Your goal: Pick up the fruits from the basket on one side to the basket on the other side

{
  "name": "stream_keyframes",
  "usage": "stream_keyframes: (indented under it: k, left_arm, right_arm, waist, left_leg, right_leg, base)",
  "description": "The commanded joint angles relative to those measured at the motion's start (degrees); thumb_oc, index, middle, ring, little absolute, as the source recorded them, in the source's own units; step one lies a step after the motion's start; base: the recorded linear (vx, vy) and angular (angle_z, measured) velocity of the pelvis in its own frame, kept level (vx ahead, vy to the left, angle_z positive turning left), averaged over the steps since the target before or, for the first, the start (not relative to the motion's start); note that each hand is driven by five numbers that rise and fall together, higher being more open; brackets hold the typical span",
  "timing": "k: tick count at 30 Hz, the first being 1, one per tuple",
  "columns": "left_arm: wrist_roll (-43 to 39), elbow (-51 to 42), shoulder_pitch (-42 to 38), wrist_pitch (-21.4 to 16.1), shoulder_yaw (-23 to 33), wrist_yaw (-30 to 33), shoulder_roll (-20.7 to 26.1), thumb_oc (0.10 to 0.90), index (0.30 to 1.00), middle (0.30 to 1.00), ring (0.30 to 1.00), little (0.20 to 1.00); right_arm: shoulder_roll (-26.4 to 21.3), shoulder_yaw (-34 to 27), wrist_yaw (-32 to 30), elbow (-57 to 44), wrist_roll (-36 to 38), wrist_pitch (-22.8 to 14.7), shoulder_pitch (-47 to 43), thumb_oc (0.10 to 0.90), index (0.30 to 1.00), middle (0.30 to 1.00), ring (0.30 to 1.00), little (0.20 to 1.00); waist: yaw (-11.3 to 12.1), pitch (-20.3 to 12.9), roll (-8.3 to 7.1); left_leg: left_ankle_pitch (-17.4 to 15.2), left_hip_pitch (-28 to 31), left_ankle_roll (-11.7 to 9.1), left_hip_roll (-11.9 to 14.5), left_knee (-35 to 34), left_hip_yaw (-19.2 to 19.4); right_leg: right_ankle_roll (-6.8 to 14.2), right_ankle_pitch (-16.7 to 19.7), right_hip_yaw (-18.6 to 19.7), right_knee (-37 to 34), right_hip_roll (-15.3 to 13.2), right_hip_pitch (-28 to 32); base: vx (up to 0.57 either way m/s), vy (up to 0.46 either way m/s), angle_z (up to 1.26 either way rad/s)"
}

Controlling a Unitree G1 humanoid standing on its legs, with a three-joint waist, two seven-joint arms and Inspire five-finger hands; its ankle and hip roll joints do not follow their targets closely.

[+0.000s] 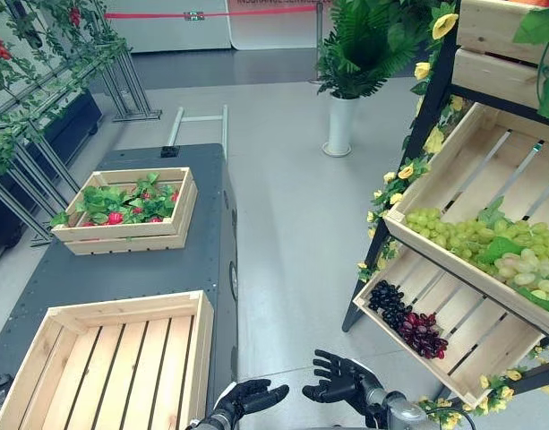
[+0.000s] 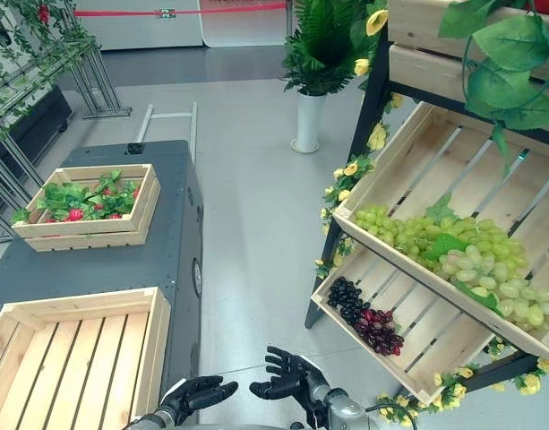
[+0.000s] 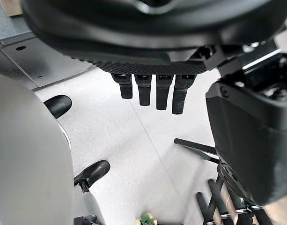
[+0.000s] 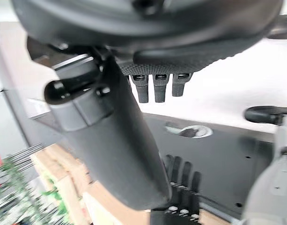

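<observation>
On the slanted wooden shelf to my right, a bunch of dark purple and red grapes (image 1: 408, 322) lies in the lower crate (image 1: 476, 345). A heap of green grapes (image 1: 489, 246) fills the crate above it. An empty slatted wooden crate (image 1: 122, 312) sits on the near end of the grey cart (image 1: 149, 269) at my left. My left hand (image 1: 252, 397) and right hand (image 1: 338, 376) hover low between cart and shelf, over the floor. Both are open and hold nothing. Their straight fingers (image 3: 152, 91) (image 4: 157, 86) show in the wrist views.
A second crate (image 1: 122, 235) with red strawberries among green leaves stands farther back on the cart. A potted plant in a white vase (image 1: 341, 121) stands on the floor beyond. Yellow flowers (image 1: 404, 172) trim the shelf frame. Metal racks with greenery (image 1: 41, 134) line the left.
</observation>
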Motion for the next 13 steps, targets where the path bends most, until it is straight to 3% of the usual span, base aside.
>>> stream_keyframes:
  k: [1, 13]
  left_arm:
    - [-1.7, 1.4, -5.8, -3.1, -0.2, 0.1, -0.4, 0.800, 0.900, 0.900, 0.900, 0.900]
    - [0.2, 5.0, -5.6, -5.0, 0.1, -0.3, -2.1, 0.800, 0.900, 0.900, 0.900, 0.900]
  right_arm:
    - [0.6, -0.2, -0.5, 1.8, -5.9, -6.7, -5.0, 0.800, 0.900, 0.900, 0.900, 0.900]
    - [1.7, -4.3, -4.7, 16.6, -9.1, -9.3, -6.7, 0.800, 0.900, 0.900, 0.900, 0.900]
  waist:
    - [0.6, 1.2, 1.67]
    - [2.3, 0.9, 1.60]
  left_leg:
    - [-7.2, 1.5, 1.1, -2.8, 0.6, -3.3]
    - [-7.2, 1.0, 1.1, -3.3, 0.6, -6.3]
  right_leg:
    - [-1.3, -4.3, -4.7, 3.3, 1.2, 0.2]
    - [-2.1, -4.6, -6.1, 2.1, 1.2, 1.7]
  base:
    - [0.00, 0.014, 0.23]
    - [0.01, 0.013, 0.15]
